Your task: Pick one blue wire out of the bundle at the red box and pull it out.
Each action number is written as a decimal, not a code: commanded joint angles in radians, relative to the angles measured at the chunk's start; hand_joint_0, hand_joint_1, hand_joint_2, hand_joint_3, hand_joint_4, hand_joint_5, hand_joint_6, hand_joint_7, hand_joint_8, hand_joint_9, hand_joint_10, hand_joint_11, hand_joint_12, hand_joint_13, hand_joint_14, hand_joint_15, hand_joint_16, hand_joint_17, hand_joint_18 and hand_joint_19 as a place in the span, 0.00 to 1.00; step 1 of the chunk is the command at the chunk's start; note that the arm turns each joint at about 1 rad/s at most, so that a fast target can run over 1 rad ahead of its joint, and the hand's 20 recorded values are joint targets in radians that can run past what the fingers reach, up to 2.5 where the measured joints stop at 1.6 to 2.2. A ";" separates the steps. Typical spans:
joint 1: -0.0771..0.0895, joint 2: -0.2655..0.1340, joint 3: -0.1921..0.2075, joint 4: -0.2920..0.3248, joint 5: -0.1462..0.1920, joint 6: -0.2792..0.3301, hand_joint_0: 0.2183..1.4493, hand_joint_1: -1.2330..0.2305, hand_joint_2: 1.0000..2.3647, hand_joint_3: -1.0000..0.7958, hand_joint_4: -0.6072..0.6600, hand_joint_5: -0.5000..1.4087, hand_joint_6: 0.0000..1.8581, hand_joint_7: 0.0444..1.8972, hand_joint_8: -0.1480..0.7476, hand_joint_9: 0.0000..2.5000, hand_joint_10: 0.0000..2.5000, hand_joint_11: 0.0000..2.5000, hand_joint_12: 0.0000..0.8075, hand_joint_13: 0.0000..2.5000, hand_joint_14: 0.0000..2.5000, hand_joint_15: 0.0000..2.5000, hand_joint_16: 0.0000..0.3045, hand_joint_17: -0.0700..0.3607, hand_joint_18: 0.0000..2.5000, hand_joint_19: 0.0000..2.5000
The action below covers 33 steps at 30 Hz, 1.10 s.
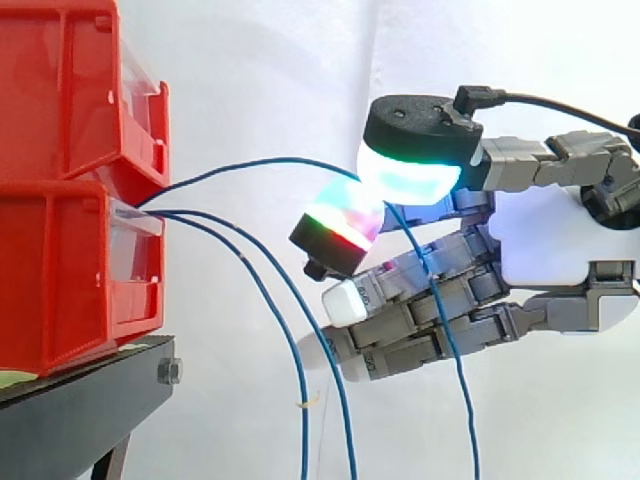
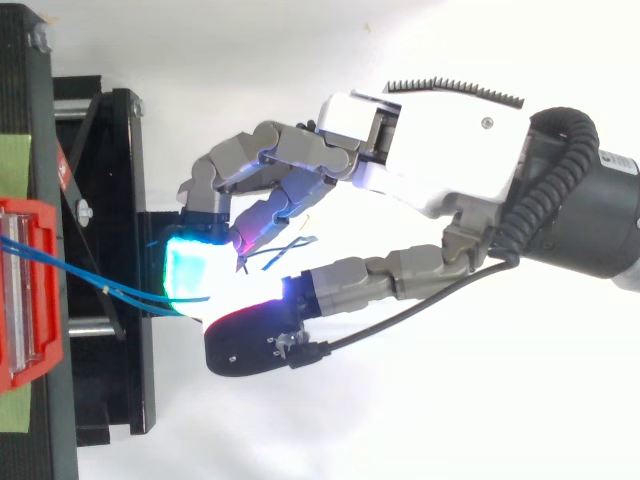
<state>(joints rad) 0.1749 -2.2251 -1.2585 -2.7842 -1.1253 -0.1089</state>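
Cyan, green and red light is given off by two pads of the hand, which is entered from the right in the side view with its fingers directed towards the bins. The thumb pad, under a black cap, is set against the pad of the uppermost finger, and one blue wire is pinched between them. The remaining fingers are held partly bent below the pinch, pointing left, and nothing is seen to be gripped by them.

From the pinch the held wire is carried in a shallow arc leftwards to the front of the lower red bin, where it is led in at the top edge, just beneath the upper red bin. On the other side of the pinch the same wire is draped down across the lower fingers and hangs to the bottom of the view.

Two other blue wires are seen leaving the same spot at the bin front; they hang down, one of them right by the lower fingertips of the hand, and are not touched by it.

In the top view the hand is reached towards the black stand, and the wires are run from the bin to the glowing pads. The bins are stacked on this stand before a white curtain.
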 commanded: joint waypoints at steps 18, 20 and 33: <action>0.000 0.001 0.001 -0.020 -0.022 -0.023 0.24 0.34 0.17 0.48 0.49 0.24 0.47 0.53 0.52 0.36 0.00 0.10 0.57 0.13 0.00 0.06 0.27 0.60 0.00 0.08; 0.000 0.002 -0.001 -0.043 -0.022 -0.025 0.24 0.34 0.17 0.48 0.49 0.24 0.47 0.52 0.52 0.34 0.00 0.09 0.57 0.13 0.00 0.06 0.27 0.60 0.00 0.08; 0.003 0.050 -0.001 -0.199 -0.014 -0.041 0.23 0.35 0.18 0.47 0.48 0.24 0.47 0.52 0.51 0.29 0.00 0.08 0.58 0.11 0.00 0.06 0.28 0.60 0.00 0.08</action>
<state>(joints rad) 0.1774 -2.1860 -1.2592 -2.9549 -1.1416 -0.1482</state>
